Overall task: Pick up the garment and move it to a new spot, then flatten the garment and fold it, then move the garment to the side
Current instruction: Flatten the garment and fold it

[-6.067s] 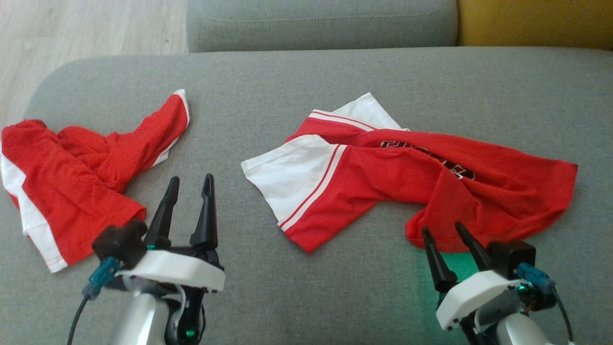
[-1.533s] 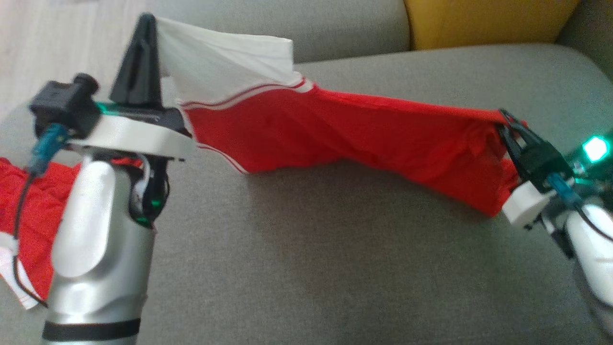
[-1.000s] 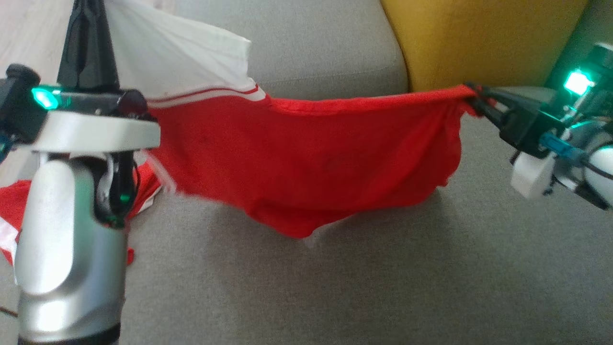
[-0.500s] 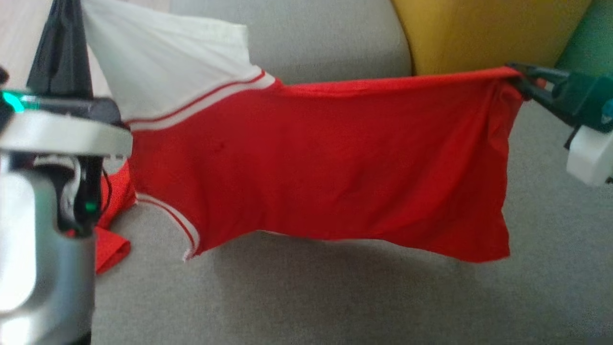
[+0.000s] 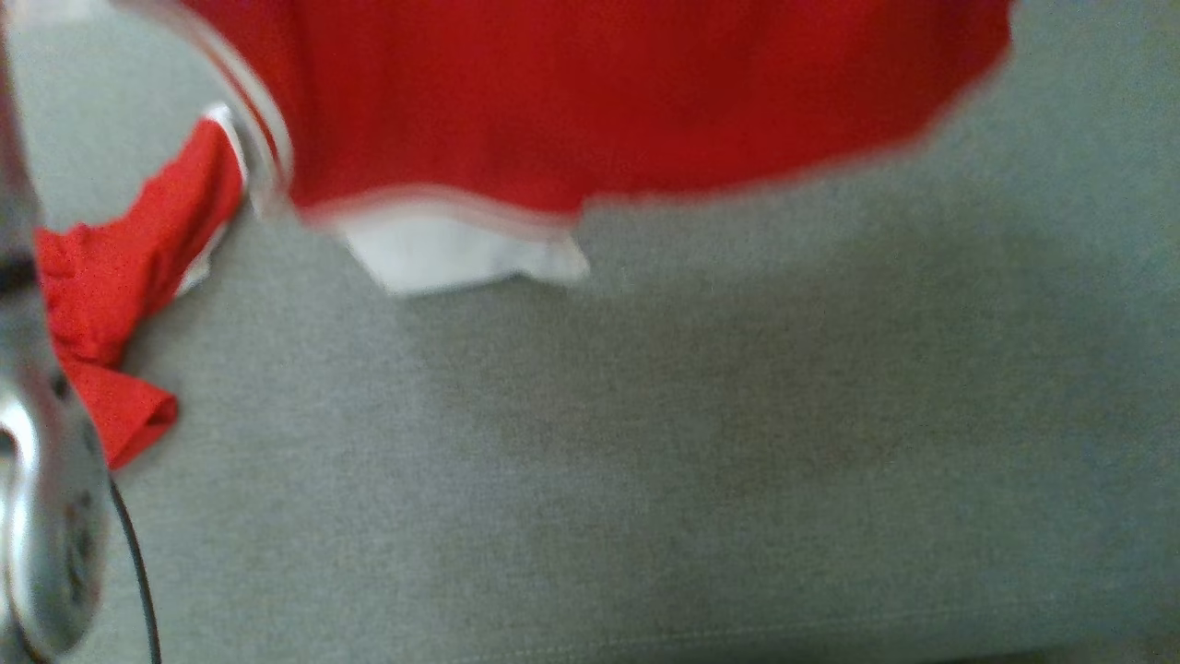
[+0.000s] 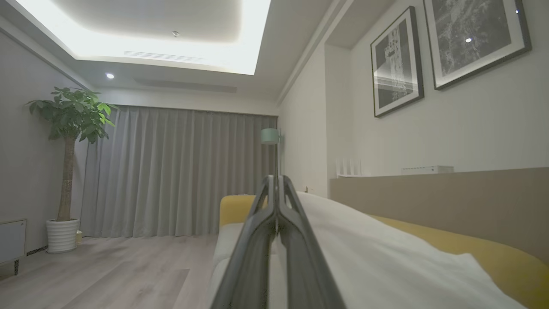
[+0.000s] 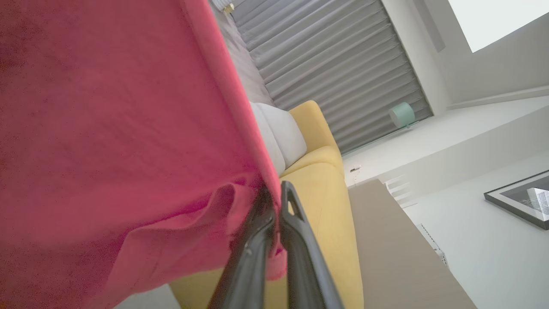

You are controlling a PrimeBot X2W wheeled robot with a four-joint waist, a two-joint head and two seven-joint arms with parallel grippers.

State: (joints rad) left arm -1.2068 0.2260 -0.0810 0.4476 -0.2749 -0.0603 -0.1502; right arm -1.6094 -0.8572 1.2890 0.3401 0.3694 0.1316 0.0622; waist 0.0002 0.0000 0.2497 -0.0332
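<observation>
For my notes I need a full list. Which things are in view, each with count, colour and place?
held garment: one, red with white parts, hanging above the sofa seat
second garment: one, red and white, lying on the seat's left
sofa seat: one, grey, below both
cushion: one, yellow, at the sofa's back
potted plant: one, green, white pot, beside the curtain
curtain: one, grey, far wall
framed pictures: two, black-and-white, on the wall
left gripper: one, dark, shut on the garment's white part
right gripper: one, dark, shut on its red edge
</observation>
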